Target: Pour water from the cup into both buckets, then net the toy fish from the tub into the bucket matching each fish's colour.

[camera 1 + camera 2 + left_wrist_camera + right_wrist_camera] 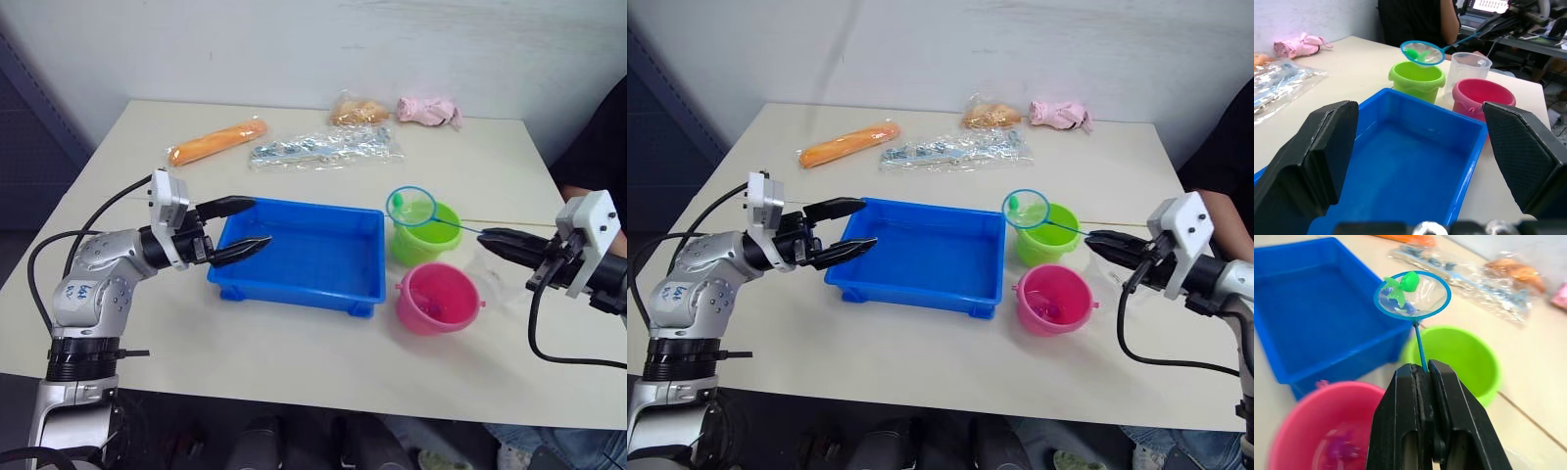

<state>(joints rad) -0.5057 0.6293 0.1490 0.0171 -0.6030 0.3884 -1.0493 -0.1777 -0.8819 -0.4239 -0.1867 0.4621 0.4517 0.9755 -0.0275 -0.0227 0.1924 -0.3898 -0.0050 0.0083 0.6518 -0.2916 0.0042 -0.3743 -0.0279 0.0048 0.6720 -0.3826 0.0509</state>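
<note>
Right hand (1422,369) clenched on the net (1412,294) handle, gripping the thin stem near its far end. Hoop hangs over the back rim of the green bucket (423,233), just above it, with a green fish (1403,285) sitting in the mesh

Handling, my read: net is light, stem thin and probably a bit whippy, so the hoop may lag and wobble at the end of that long lever. Fish is tiny, light, likely wet and slick; it sits loose in shallow mesh, so it should drop on a wrist roll but could also bounce off the rim. Centre the hoop over the bucket mouth before tipping. Grip point is fine for reach, poor for fine control

Left hand (233,230) wide open, holding nothing, fingers hovering over the left end of the tub (294,290), well clear of the rim

Tub sits mid-table, no fish visible in it. Pink bucket (438,297) in front of the green one, something purple in its bottom. Cup (1468,69) just beside both buckets, on the right arm's side, upright
</note>
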